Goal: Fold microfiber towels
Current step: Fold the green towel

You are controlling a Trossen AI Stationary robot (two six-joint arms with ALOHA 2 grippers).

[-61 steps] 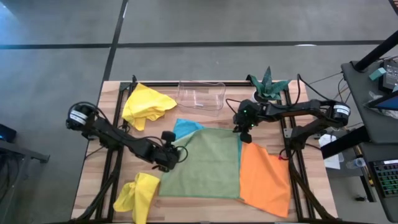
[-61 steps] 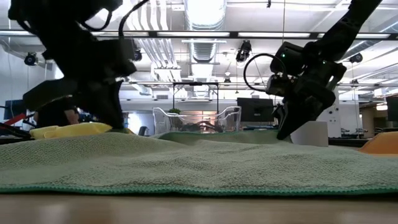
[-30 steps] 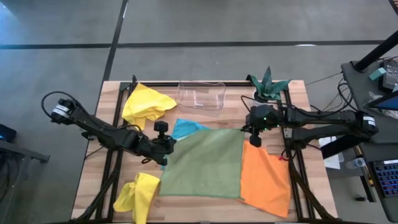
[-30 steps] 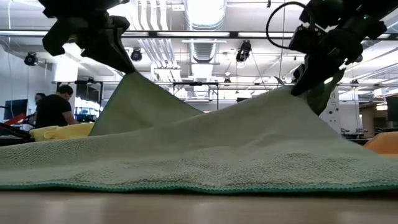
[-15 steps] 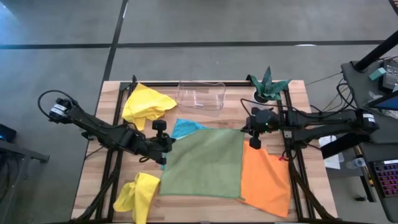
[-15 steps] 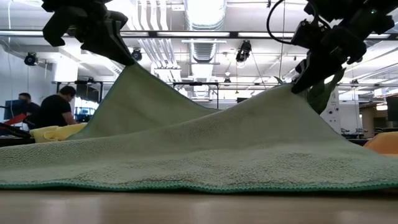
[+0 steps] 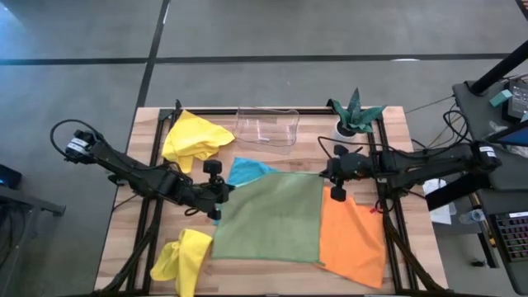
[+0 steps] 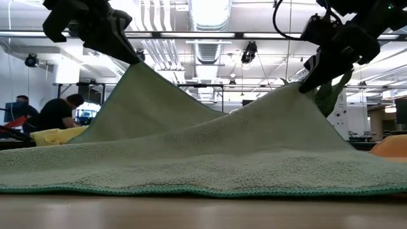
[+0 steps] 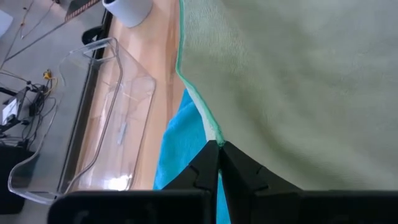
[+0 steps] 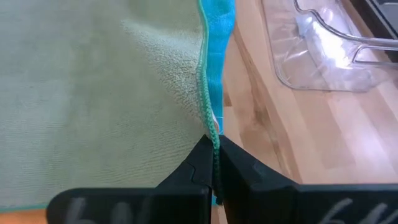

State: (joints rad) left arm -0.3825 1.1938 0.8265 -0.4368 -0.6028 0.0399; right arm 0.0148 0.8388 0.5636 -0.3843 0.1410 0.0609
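Two seconds ago we saw the sage green towel lying flat across the wooden worktop with both tools lowered to its far corners. Now those corners are lifted, so in the low view the cloth rises in two peaks with a sag between them, while its near hem still rests on the worktop. Over the last half second we see almost no change.

The towel is plain sage with a darker green stitched edge and a fine nap. It lies at the middle of the worktop. The orange towel lies flat against its right side, and the turquoise towel shows from beneath its far left corner.

The left tool is clamped on the far left corner, fingers pressed together over the hem. The right tool is clamped likewise on the far right corner, its fingers pinching the green edge.

One yellow towel lies crumpled at the far left. The other yellow towel is bunched at the near left.
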